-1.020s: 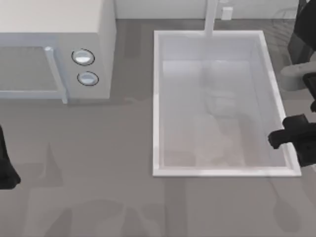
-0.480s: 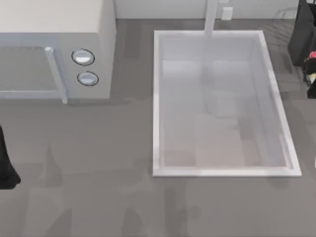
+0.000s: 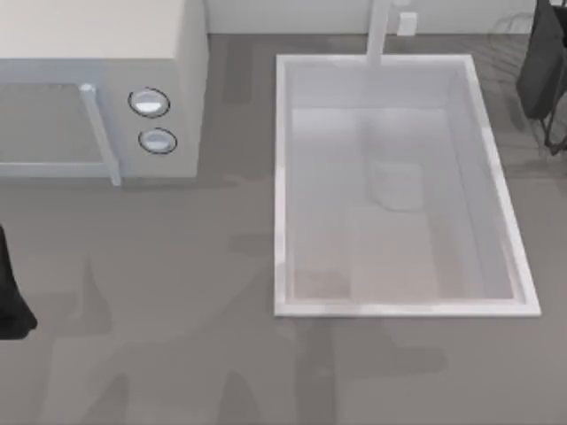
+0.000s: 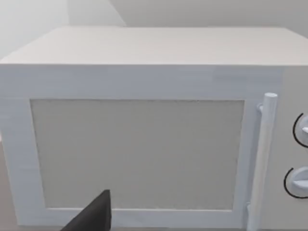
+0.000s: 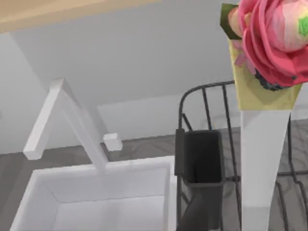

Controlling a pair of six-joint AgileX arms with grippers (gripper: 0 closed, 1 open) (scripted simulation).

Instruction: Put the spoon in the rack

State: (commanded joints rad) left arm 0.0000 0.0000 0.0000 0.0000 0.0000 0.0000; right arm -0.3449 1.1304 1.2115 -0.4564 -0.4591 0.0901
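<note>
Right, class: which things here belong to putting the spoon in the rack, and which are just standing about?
Job: spoon, rack.
Standing about: microwave, sink, faucet, parked left arm.

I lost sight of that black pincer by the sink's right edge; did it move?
Yes. A second ago it sat near the white sink's lower right corner; it has since left that spot toward the rack.

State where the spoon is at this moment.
In the right wrist view the spoon is close to the camera, red head uppermost and white handle pointing down, in front of the wire rack, which stands beside the white sink.
</note>
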